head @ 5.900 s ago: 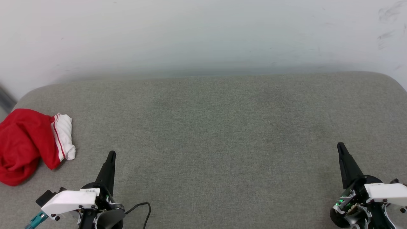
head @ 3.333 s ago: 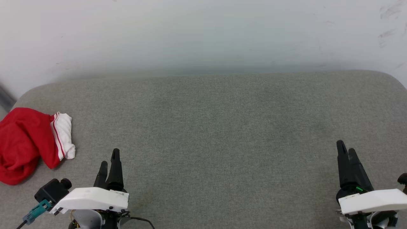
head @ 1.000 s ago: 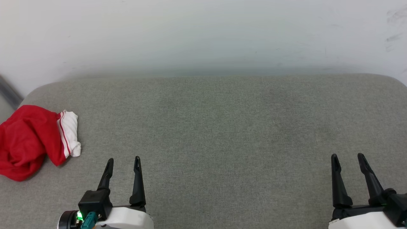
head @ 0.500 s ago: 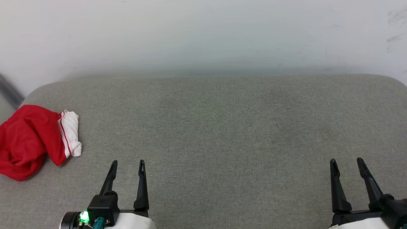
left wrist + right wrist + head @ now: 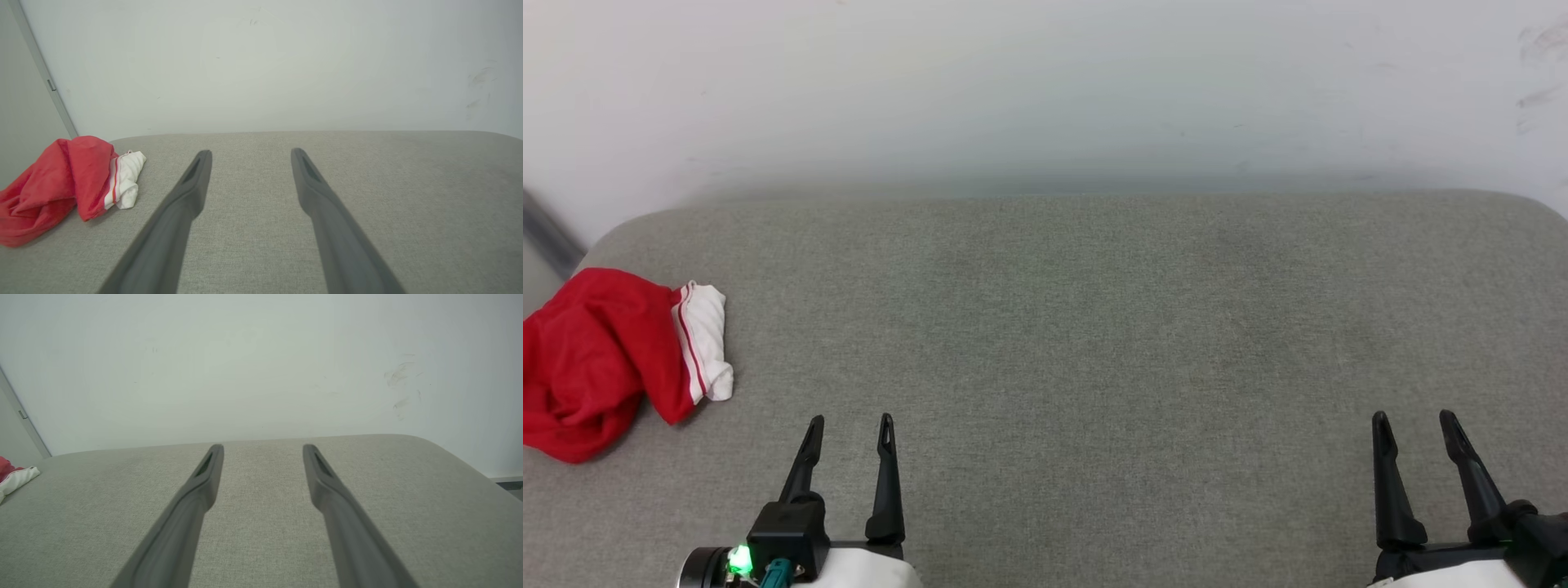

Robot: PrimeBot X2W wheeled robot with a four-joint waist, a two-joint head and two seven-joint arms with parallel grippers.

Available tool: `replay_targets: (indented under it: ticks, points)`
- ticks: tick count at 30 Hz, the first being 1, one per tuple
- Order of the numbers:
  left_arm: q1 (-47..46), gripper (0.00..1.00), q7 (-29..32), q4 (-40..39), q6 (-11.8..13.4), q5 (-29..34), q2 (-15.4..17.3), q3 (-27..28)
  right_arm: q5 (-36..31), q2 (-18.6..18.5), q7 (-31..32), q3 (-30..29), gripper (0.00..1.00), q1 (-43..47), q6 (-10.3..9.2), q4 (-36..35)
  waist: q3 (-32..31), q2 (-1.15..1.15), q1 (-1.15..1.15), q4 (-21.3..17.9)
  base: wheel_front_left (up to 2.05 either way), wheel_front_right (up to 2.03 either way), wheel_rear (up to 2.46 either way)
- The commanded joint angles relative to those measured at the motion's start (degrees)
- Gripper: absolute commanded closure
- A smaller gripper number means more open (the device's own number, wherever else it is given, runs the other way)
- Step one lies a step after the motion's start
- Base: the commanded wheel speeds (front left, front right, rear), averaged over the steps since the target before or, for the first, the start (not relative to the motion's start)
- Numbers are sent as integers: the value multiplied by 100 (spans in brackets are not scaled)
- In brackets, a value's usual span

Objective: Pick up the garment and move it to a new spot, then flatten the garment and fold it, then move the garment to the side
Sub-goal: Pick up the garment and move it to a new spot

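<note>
One garment point(image 5: 596, 359) lies at the left end of one gray pad point(image 5: 1094, 327), with one white sleeve point(image 5: 707, 339) showing on it. There are two grippers: the left gripper point(image 5: 850, 420) at the near left and the right gripper point(image 5: 1412, 416) at the near right. Each has two dark fingers point(image 5: 882, 482), four in all. One green light point(image 5: 739, 559) glows at the left gripper's base. One pale wall point(image 5: 1045, 82) stands on the far side, with one gray strip point(image 5: 543, 237) at its far left.

Soft matt garment point(image 5: 596, 367) on coarse-woven grey upholstery point(image 5: 1094, 327)
</note>
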Motion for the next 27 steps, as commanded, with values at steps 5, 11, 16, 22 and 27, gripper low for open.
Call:
replay_targets:
  ticks: [5,11,16,22,27]
  points:
    - [-25,0,-18,31,30,-33,12,5,2,-7,-18,10,0,45,0,-12,22,0,0,81,0,0,0]
    - [-100,0,-17,86,71,-79,14,46,-144,-6,-16,52,0,51,0,-67,45,0,0,360,0,0,0]
    - [-149,0,-17,72,145,-119,11,81,-233,-6,-16,72,0,62,0,-114,70,0,0,733,0,0,0]
    - [-217,0,-17,80,181,-157,12,95,-334,-6,-16,100,0,-6,0,-175,148,0,0,1282,0,0,0]
    - [-234,0,-17,94,234,-245,12,124,-433,-6,-16,108,0,-45,0,-208,181,0,0,1751,0,0,0]
